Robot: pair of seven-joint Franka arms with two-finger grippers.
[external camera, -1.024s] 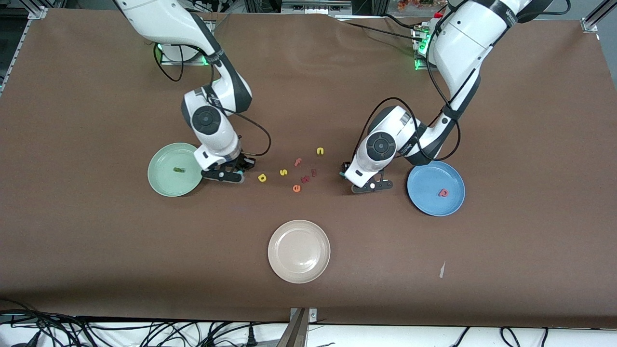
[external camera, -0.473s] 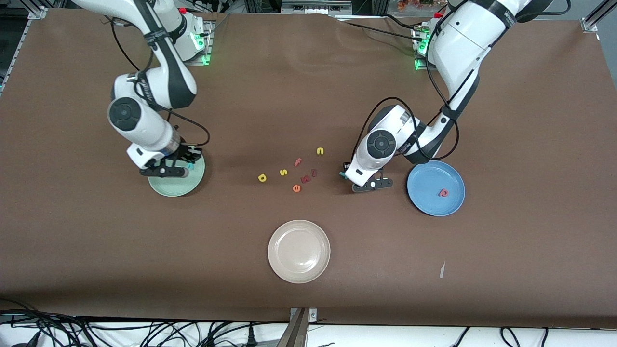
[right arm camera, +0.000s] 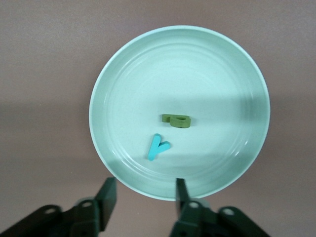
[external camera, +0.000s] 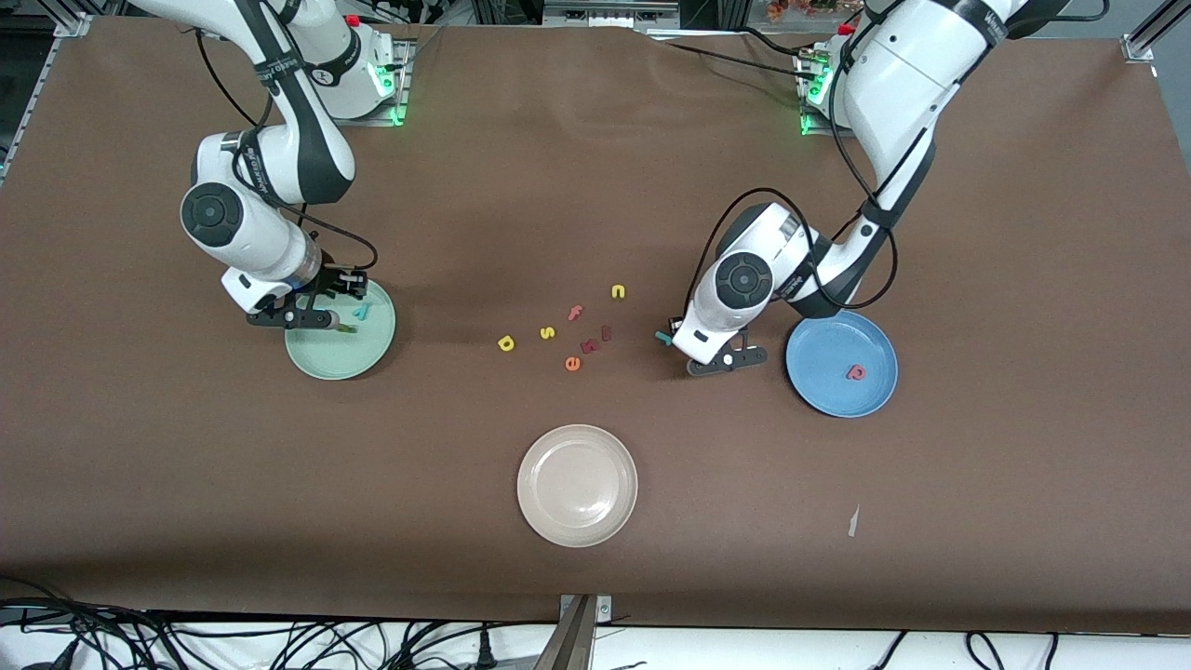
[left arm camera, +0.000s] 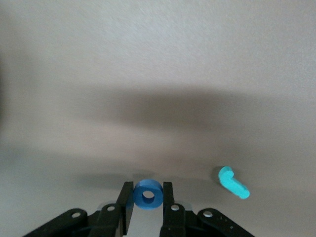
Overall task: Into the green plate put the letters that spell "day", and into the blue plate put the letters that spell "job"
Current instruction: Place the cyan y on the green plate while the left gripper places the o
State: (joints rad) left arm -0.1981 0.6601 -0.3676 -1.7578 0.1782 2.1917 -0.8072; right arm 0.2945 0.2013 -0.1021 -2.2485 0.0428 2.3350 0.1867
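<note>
While over the green plate point(external camera: 341, 349), right gripper point(right arm camera: 143, 197) agape

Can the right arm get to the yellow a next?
Probably yes. The right gripper hangs open and empty over the green plate, and the yellow a lies on bare table toward the middle, with nothing between them.

A brown cloth point(external camera: 595, 186) covers the whole table — slightly rippled near its upper edge. Black cables point(external camera: 186, 642) tangle along the white strip nearest the front camera, and green lights point(external camera: 398, 115) glow at the cloth's top edge.
</note>
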